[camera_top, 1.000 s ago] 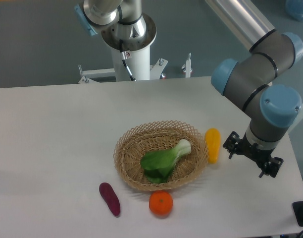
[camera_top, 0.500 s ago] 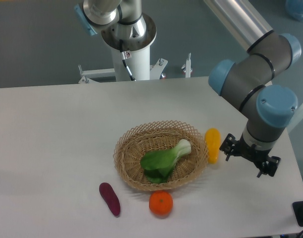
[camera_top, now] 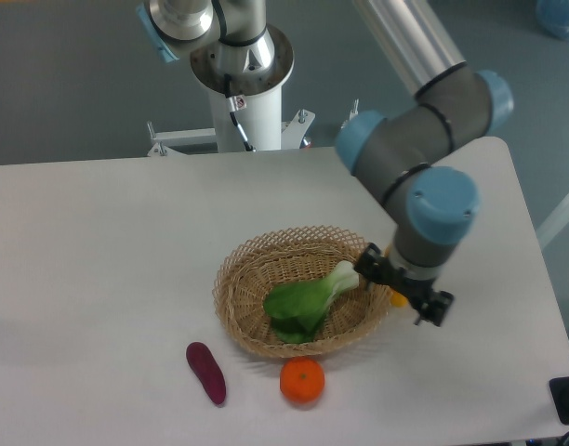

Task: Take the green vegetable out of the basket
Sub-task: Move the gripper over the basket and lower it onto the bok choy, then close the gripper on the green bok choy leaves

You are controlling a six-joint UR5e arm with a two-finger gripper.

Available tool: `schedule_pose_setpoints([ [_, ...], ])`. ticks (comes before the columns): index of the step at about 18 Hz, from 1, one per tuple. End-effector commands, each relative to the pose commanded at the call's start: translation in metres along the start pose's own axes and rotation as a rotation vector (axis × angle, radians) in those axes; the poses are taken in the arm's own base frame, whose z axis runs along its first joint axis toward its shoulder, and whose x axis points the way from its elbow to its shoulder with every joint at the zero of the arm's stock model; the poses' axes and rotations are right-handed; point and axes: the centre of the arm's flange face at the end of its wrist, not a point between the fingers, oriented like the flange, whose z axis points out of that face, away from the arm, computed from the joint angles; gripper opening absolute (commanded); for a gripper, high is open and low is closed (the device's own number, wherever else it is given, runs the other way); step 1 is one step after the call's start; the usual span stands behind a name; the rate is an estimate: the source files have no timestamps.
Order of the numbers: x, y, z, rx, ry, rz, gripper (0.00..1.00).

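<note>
The green vegetable [camera_top: 308,302] lies in the middle of the basket [camera_top: 231,279], its dark leaves toward the front and its pale stem end pointing to the back right. My gripper [camera_top: 405,290] hangs over the basket's right rim, just right of the stem end. Its fingers show on either side of the wrist above, and the jaws stand wide open. Nothing shows in its grasp.
A purple oblong vegetable [camera_top: 206,373] lies on the table left of the basket's front. An orange fruit [camera_top: 302,381] sits against the front rim. A sliver of a yellow vegetable [camera_top: 397,298] shows under the gripper. The arm's white base [camera_top: 243,84] stands at the back.
The arm has swung left, carrying the gripper from the table's right side to the basket's right rim, where it now covers most of the yellow vegetable. The produce has not moved.
</note>
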Motion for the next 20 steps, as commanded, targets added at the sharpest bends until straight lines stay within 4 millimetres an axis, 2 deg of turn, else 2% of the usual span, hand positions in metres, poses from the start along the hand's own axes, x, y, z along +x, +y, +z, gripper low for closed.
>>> schedule_pose_setpoints([
  [2, 0.019, -0.009, 0.013, -0.008, 0.027, 0.021, 1.00],
  [5, 0.032, -0.028, 0.022, -0.003, -0.001, 0.054, 1.00],
  [9, 0.052, -0.022, 0.051, -0.021, 0.030, 0.061, 1.00],
  [16, 0.060, -0.020, 0.070, -0.019, 0.010, 0.063, 1.00],
  [20, 0.059, -0.016, 0.075, -0.070, -0.003, 0.063, 1.00],
])
